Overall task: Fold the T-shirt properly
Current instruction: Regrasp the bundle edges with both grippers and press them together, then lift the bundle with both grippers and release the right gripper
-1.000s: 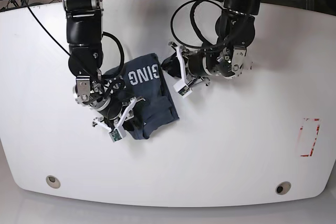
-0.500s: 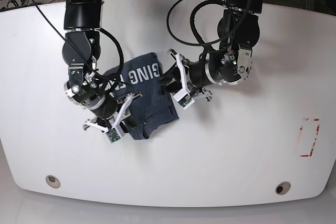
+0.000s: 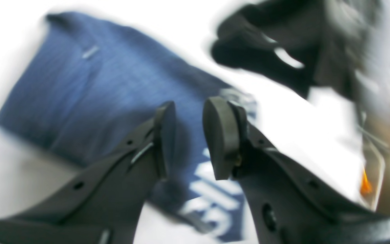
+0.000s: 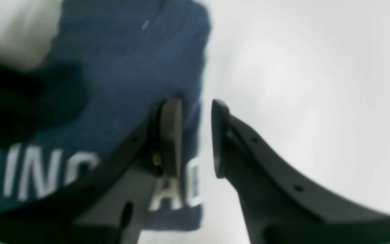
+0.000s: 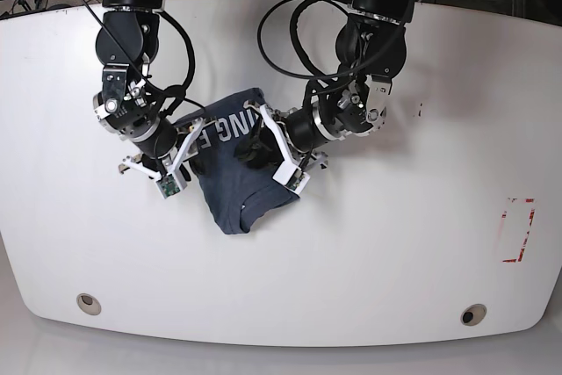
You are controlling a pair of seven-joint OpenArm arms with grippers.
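Note:
The T-shirt [image 5: 241,191] lies bunched and partly folded on the white table [image 5: 395,243], dark slate-blue with white letters facing up. My left gripper [image 5: 256,147] hovers over its right half, the jaws a little apart with nothing between them. In the left wrist view the left gripper [image 3: 190,135] is above the T-shirt [image 3: 96,84] near the lettering. My right gripper [image 5: 191,154] sits at the shirt's left edge. In the right wrist view the right gripper [image 4: 196,135] straddles the edge of the T-shirt [image 4: 124,61], open and holding nothing.
A red-outlined rectangle [image 5: 518,230] is marked near the table's right edge. Two round holes [image 5: 88,303] [image 5: 474,314] sit near the front edge. Cables hang behind both arms. The right arm [image 3: 283,44] shows blurred in the left wrist view.
The left gripper has swung inward over the shirt. The right gripper has moved up and back to the shirt's left edge. The shirt's lower part has kept its shape.

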